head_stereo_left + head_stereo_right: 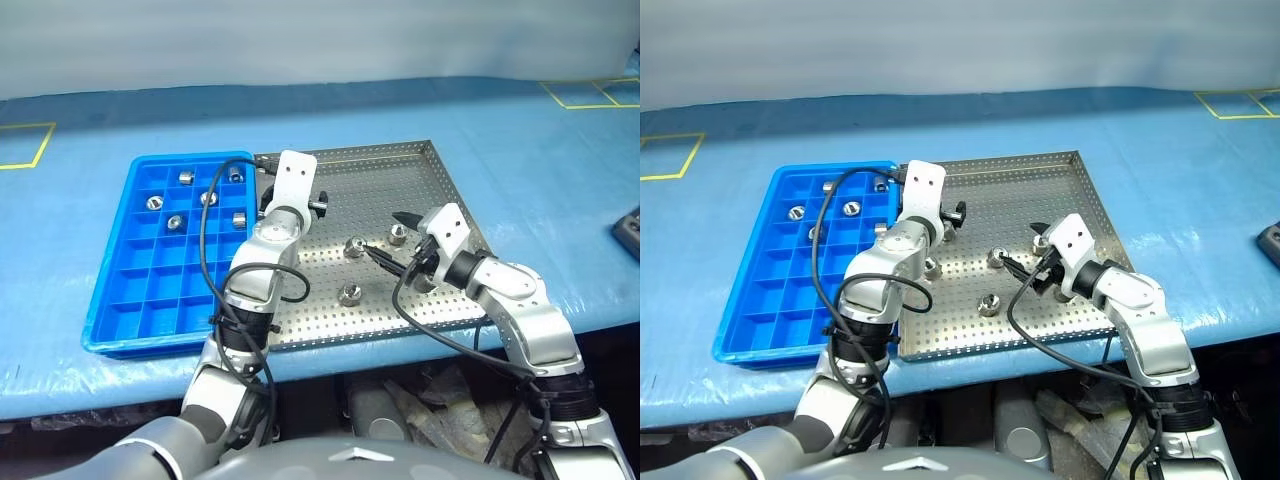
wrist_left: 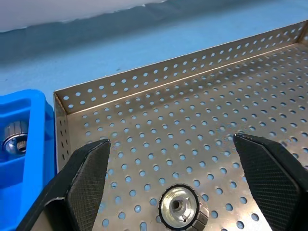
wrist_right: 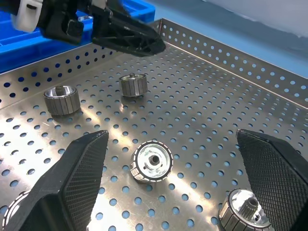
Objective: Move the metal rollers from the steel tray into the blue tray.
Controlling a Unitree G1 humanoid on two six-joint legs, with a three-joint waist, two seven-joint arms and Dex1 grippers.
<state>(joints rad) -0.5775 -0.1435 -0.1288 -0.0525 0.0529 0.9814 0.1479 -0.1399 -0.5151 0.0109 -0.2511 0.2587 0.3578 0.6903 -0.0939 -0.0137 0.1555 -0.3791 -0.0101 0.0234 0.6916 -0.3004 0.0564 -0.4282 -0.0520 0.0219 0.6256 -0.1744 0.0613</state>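
Where the desk (image 1: 90, 110) runs toward its left end, the blue tray (image 1: 120, 322) lies near the front edge, its right side touching the steel tray (image 1: 440, 190). Six metal rollers (image 1: 186, 177) sit in separate compartments in the blue tray's far half; the near compartments hold none. The left claw (image 2: 175, 180) hangs over the steel tray's left part near the far rim, released with its jaws wide, and in the left wrist view one roller (image 2: 179, 208) stands on the perforated floor between its fingers (image 2: 89, 180), touching neither. Nearer the steel tray's middle, several more rollers rest apart on the floor, one toward the front rim (image 1: 349, 294) and one further in (image 1: 353, 246). The right claw (image 3: 185, 185) hovers over the steel tray's right part, also released and wide, pointing toward the left; a roller standing on its end (image 3: 152, 161) shows between its fingers (image 3: 79, 180), not gripped.
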